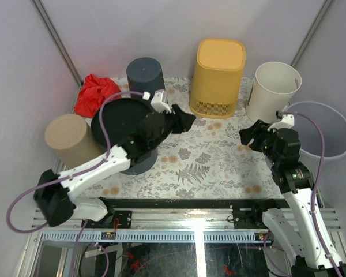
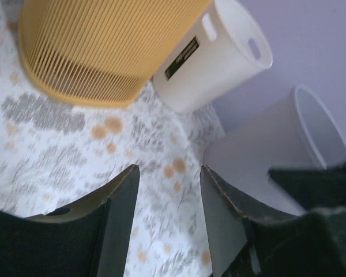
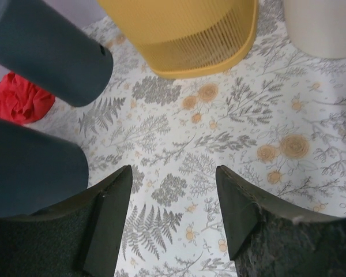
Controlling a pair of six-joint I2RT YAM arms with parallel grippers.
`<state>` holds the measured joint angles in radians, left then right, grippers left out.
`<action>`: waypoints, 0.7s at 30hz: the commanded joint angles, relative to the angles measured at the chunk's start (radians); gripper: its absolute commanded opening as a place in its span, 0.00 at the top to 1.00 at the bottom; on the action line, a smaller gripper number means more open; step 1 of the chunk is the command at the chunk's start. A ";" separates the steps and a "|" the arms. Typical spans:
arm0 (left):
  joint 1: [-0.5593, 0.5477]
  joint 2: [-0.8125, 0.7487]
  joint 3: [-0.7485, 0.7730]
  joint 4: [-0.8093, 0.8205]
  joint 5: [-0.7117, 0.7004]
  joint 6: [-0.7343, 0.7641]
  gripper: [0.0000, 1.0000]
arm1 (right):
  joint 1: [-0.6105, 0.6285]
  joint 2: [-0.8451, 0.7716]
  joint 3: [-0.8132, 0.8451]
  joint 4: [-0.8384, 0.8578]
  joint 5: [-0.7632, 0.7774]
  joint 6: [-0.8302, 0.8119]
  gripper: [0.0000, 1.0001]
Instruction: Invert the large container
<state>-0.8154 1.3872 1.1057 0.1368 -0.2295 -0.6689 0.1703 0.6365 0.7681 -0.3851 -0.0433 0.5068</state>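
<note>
your left gripper (image 1: 189,120) partly open and empty over the floral table (image 1: 219,158), right gripper (image 1: 247,135) likewise, yellow container (image 1: 218,69) beyond both

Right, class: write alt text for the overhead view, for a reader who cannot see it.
Two robot arms reach over a flowered table, left gripper and right gripper open and empty. A large black bin sits left of centre; a yellow basket, white bin, grey tub, tan tub and red cloth stand nearby.
</note>
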 commanded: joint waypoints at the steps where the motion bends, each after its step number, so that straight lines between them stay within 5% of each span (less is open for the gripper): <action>1: -0.036 -0.164 -0.227 0.046 -0.049 -0.001 0.54 | 0.007 0.081 0.123 0.035 0.086 0.007 0.34; 10: -0.103 -0.458 -0.485 0.002 -0.096 -0.027 0.54 | 0.007 0.417 0.457 0.043 0.248 -0.060 0.34; 21: -0.105 -0.476 -0.582 0.032 -0.060 0.012 0.54 | 0.007 0.769 0.739 0.045 0.375 -0.207 0.33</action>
<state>-0.9234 0.8818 0.5556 0.1528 -0.2817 -0.6788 0.1703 1.3327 1.4223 -0.3832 0.2558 0.3920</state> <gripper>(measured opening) 0.458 0.666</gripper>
